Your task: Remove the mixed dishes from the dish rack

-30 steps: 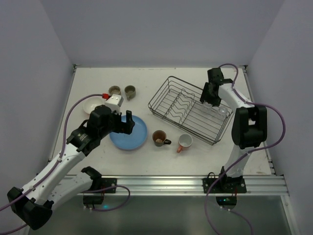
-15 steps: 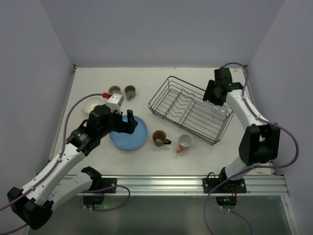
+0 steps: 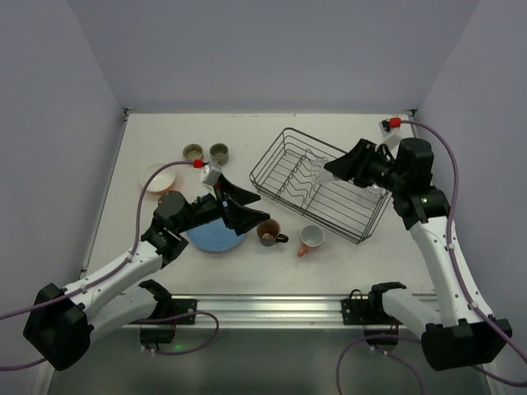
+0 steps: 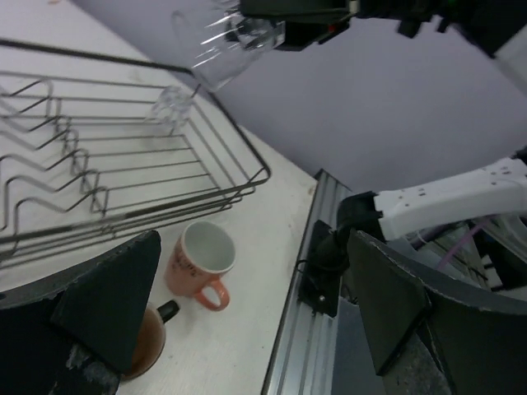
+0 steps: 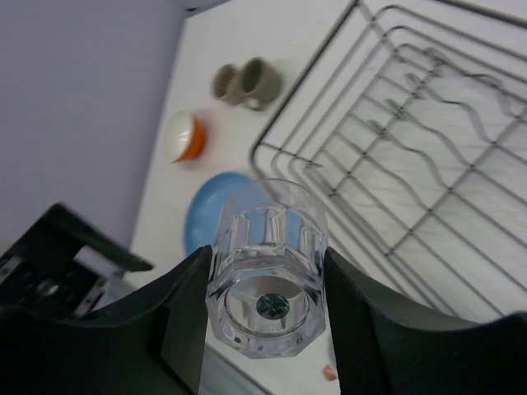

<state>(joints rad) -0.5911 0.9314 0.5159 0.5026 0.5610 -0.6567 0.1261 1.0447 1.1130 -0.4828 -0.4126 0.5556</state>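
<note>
From above, the dish rack (image 3: 309, 177) is sitting on the right half of the counter (image 3: 247, 132). The right gripper (image 3: 336, 168) is hovering over the rack's middle, clamped on a clear glass (image 5: 268, 271) that is hard to make out from here, so I am leaning on the wrist views for that. The left gripper (image 3: 249, 210) is reaching toward the rack with jaws spread wide and nothing between them, probably readying to take the glass from the right gripper. Lying unloaded to the left are one blue plate (image 3: 210, 239), one orange bowl (image 3: 155, 175), two olive cups (image 3: 219, 151), a brown mug (image 3: 268, 232) and a pink mug (image 3: 311, 239). The left wrist camera is showing the held glass tilted high above the wires, lifted clear so it cannot snag, while a second glass (image 4: 170, 103) is standing inside the rack near its far wall — two glasses in all. The right wrist camera is looking along the glass, its fingers (image 5: 185, 317) pressing on opposite sides.
</note>
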